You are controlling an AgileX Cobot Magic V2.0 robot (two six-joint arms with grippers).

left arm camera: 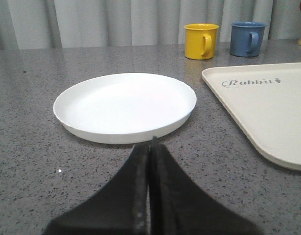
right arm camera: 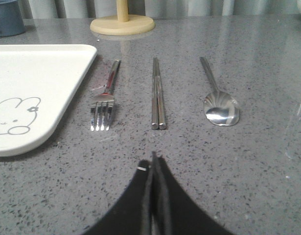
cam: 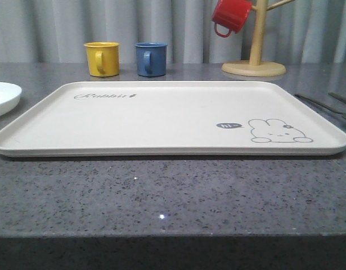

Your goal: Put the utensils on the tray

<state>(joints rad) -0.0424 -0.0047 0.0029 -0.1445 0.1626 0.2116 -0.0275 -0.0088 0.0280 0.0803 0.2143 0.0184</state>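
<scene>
The cream tray (cam: pixel 161 115) with the rabbit drawing lies in the middle of the grey table with nothing on it; its corner shows as tray (right arm camera: pixel 37 78) and tray (left arm camera: pixel 267 107) in the wrist views. To its right lie a fork (right arm camera: pixel 105 98), a pair of chopsticks (right arm camera: pixel 157 95) and a spoon (right arm camera: pixel 218 100), side by side on the table. Thin ends of the utensils (cam: pixel 330 104) reach the right edge of the front view. My right gripper (right arm camera: pixel 153 157) is shut and empty, just short of the chopsticks' tips. My left gripper (left arm camera: pixel 151 143) is shut and empty, close to a white plate (left arm camera: pixel 125 105).
A yellow mug (cam: pixel 102 58) and a blue mug (cam: pixel 151 58) stand behind the tray. A wooden mug tree (cam: pixel 254 62) with a red mug (cam: pixel 230 16) hanging on it is at the back right. The plate's rim (cam: pixel 3 98) sits left of the tray.
</scene>
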